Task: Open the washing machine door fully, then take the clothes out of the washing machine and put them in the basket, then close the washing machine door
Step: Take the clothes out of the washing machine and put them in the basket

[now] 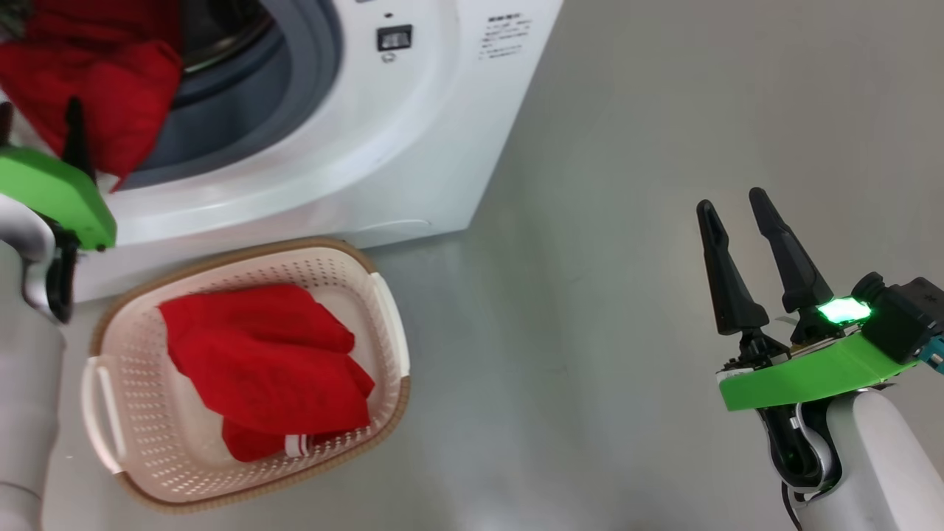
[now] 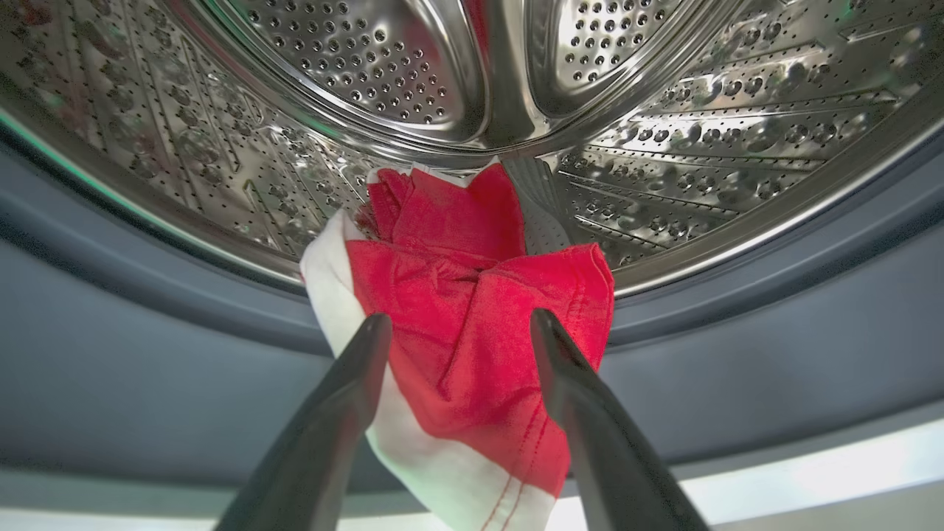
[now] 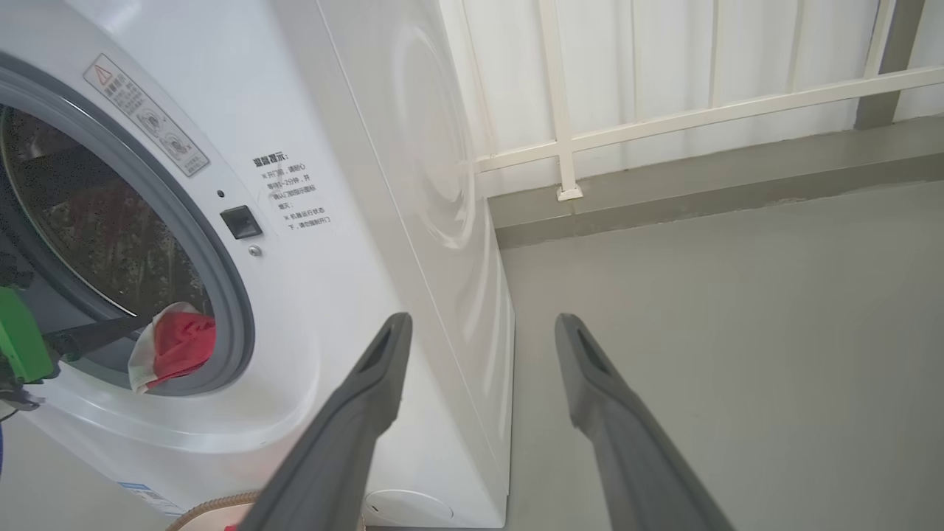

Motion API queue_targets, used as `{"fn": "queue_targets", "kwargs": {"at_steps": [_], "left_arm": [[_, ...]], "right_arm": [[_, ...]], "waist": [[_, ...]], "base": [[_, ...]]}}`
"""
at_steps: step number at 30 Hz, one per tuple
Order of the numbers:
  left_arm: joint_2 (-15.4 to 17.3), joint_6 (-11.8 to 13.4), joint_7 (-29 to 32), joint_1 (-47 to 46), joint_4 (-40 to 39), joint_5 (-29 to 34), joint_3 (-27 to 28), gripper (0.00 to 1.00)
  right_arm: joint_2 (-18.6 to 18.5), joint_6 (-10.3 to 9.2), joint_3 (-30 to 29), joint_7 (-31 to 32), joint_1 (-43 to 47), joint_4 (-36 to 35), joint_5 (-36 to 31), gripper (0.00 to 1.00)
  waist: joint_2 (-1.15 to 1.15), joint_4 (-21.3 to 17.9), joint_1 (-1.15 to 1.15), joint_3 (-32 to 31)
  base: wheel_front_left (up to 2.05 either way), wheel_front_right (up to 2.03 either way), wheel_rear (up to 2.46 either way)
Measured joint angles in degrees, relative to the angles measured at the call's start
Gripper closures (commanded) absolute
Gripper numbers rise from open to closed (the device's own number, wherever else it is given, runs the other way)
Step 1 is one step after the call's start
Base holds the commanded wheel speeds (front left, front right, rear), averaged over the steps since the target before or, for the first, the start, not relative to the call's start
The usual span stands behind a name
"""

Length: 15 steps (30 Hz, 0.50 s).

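The white washing machine (image 1: 413,133) stands with its mouth open; the washing machine door is out of view. One of the red clothes (image 2: 457,295), with white trim, hangs from the steel drum (image 2: 369,66) over the grey-blue gasket (image 2: 147,354). My left gripper (image 2: 460,317) is open at the mouth, its fingers on either side of that garment. In the head view the left gripper (image 1: 40,110) sits against this red garment (image 1: 96,81). Another red garment (image 1: 265,361) lies in the cream basket (image 1: 147,442) on the floor before the machine. My right gripper (image 1: 731,200) is open and holds nothing, off to the right.
Grey floor (image 1: 627,332) stretches right of the machine and the basket. Along the right wrist view, the right gripper (image 3: 483,321) points past the machine's side panel (image 3: 435,184) towards a white railing (image 3: 664,118) and a low kerb at the back.
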Motion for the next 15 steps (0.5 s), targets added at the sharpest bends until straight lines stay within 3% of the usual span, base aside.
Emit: {"fn": "queue_targets", "kwargs": {"at_steps": [15], "left_arm": [[2.2, 0.9, 4.4, -11.6, 11.8, 2.0, -2.3, 0.00]], "right_arm": [[1.7, 0.00, -0.2, 0.0, -1.1, -0.5, 0.0, 0.00]], "waist": [[0.00, -4.5, 0.00, 5.0]], "base": [[0.00, 0.00, 0.00]]}}
